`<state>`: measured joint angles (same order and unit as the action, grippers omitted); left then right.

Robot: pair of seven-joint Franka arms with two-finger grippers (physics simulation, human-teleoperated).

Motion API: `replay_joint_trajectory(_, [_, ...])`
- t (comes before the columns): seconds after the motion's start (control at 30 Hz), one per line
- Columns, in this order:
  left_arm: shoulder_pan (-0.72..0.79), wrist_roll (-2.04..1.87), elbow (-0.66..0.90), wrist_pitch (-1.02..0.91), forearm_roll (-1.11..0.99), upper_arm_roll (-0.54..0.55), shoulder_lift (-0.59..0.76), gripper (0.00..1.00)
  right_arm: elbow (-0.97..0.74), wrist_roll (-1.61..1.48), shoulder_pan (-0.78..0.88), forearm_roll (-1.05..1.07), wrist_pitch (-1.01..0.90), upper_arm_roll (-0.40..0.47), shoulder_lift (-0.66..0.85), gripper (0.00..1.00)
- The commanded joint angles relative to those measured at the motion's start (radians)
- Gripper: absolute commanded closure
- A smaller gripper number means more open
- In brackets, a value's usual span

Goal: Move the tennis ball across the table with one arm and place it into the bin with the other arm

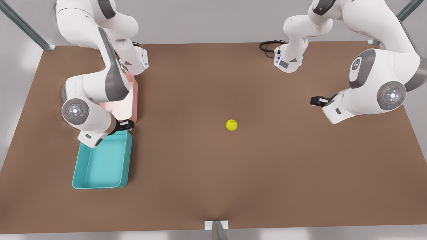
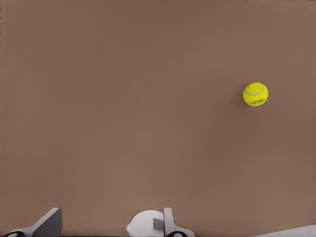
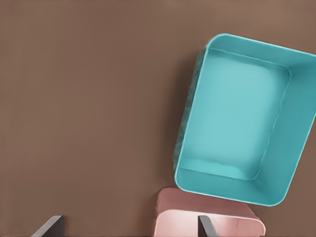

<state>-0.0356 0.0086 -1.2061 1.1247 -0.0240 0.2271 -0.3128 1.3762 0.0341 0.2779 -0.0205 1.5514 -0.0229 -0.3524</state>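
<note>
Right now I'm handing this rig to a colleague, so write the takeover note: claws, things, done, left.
Left claw: at the front view's right, above bare table, open, holding nothing; the tennis ball lies off toward the middle.
Right claw: at the front view's left, open, empty, over the near ends of the teal bin and the pink tray.
Done: nothing; the ball lies loose mid-table and the bin is empty.
Left: carry the ball across, hand over, drop it in the teal bin.
</note>
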Motion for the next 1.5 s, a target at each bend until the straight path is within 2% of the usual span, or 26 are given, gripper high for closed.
replay_joint_trajectory(0.0, [0.000, -0.387, 0.000, -0.026, 0.006, 0.000, 0.001, 0.00, -0.057, 0.536, 0.090, 0.048, 0.067, 0.000, -0.055, 0.00])
replay_joint_trajectory(0.1, [0.002, -0.387, 0.000, -0.026, 0.006, 0.001, 0.000, 0.00, -0.100, 0.956, 0.299, 0.108, 0.344, 0.000, -0.210, 0.00])
replay_joint_trajectory(0.17, [0.002, -0.387, 0.000, -0.026, 0.006, 0.001, 0.000, 0.00, -0.244, 1.116, 0.374, 0.105, 0.377, 0.000, -0.347, 0.00])
replay_joint_trajectory(0.23, [0.000, -0.387, 0.000, -0.026, 0.006, 0.001, 0.000, 0.00, -0.266, 1.138, 0.399, 0.105, 0.527, 0.000, -0.430, 0.00])
replay_joint_trajectory(0.3, [0.002, -0.387, 0.000, -0.026, 0.006, 0.001, -0.002, 0.00, -0.296, 1.147, 0.412, 0.103, 0.590, 0.003, -0.484, 0.00])
replay_joint_trajectory(0.47, [0.000, -0.387, 0.000, -0.026, 0.004, 0.000, -0.002, 0.00, -0.259, 1.179, 0.500, 0.086, 0.596, 0.008, -0.517, 0.00])
replay_joint_trajectory(0.97, [-0.003, -0.391, -0.007, 0.014, 0.018, 0.000, -0.014, 0.00, -0.335, 1.165, 0.560, 0.086, 0.690, 0.000, -0.652, 0.00])
replay_joint_trajectory(1.47, [0.005, -0.397, -0.012, -0.019, 0.026, 0.008, -0.011, 0.00, -0.278, 1.150, 0.624, 0.088, 0.668, -0.008, -0.640, 0.00])
